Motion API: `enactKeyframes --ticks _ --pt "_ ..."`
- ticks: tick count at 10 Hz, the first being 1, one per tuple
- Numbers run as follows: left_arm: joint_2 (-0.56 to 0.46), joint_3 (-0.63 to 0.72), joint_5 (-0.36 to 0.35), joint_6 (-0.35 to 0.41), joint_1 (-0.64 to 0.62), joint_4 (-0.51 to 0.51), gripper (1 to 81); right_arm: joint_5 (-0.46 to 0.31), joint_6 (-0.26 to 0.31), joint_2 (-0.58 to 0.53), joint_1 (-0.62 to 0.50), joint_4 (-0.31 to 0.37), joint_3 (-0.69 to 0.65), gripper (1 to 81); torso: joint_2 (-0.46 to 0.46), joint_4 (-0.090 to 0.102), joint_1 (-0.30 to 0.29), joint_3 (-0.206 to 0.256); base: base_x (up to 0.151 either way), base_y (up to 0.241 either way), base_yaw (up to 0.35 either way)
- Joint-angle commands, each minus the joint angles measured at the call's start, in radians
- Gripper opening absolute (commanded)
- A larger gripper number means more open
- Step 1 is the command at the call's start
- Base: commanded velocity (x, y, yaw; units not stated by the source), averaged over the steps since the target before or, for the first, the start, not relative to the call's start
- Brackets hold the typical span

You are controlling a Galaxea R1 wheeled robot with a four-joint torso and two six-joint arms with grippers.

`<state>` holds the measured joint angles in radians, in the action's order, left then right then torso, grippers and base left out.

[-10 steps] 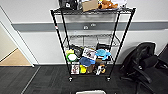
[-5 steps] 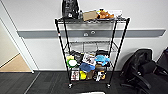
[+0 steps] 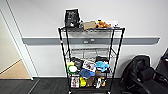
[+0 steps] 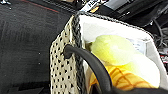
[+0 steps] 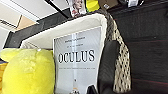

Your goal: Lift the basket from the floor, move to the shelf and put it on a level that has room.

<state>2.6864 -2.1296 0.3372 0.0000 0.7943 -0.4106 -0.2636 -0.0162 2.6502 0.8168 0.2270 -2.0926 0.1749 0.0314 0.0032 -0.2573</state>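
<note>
Shelf (image 3: pixel 91 51) framing has shifted across the last second: the rack now sits lower and smaller in the head view, with its top tier well clear of the upper edge, which is taken as movement of the camera and not of the rack. It is judged that the carrying stage is under way and the rack is being faced squarely, with placing not yet begun. The basket (image 4: pixel 72 57) is seen close in both wrist views, its woven beige wall and pale lining plain, a dark handle (image 4: pixel 87 62) arching over one end; inside lie a soft yellow toy (image 5: pixel 27 71) and a white card (image 5: pixel 76 58) printed OCULUS. It appears to be off the floor (image 3: pixel 47 86), with dark carpet seen beyond it, though how it is held cannot be told, since neither gripper's fingers can be made out. On the rack, the top tier is crowded with a black bag (image 3: pixel 72 18), a brown box (image 3: pixel 89 25) and orange items (image 3: pixel 103 24); the level (image 3: pixel 91 53) below it is bare wire grid and is judged to have room; the two lower tiers are packed with mixed goods. The rack stands against a pale wall with a grey rail (image 3: pixel 45 40), a doorway is seen to one side, and a black office chair (image 3: pixel 145 75) stands close on the other.
</note>
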Motion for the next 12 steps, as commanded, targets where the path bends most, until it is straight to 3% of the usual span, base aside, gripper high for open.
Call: enactKeyframes --ticks 1,5,12 --pt "-0.012 0.037 0.052 0.009 -0.148 -0.027 1.0 -0.022 0.002 -0.002 -0.146 0.021 0.037 1.0 0.0 0.0 0.0 0.0 0.0 0.0 0.0" --pt "-0.014 0.048 0.051 0.011 -0.16 -0.027 1.0 -0.036 0.005 -0.008 -0.147 -0.02 0.028 1.0 0.0 0.0 0.0 -0.003 0.0 0.0 0.0" --pt "-0.019 0.059 0.052 0.011 -0.168 -0.028 1.0 -0.036 -0.004 -0.01 -0.152 -0.009 0.033 1.0 0.0 0.0 -0.003 -0.002 0.095 0.0 0.0"
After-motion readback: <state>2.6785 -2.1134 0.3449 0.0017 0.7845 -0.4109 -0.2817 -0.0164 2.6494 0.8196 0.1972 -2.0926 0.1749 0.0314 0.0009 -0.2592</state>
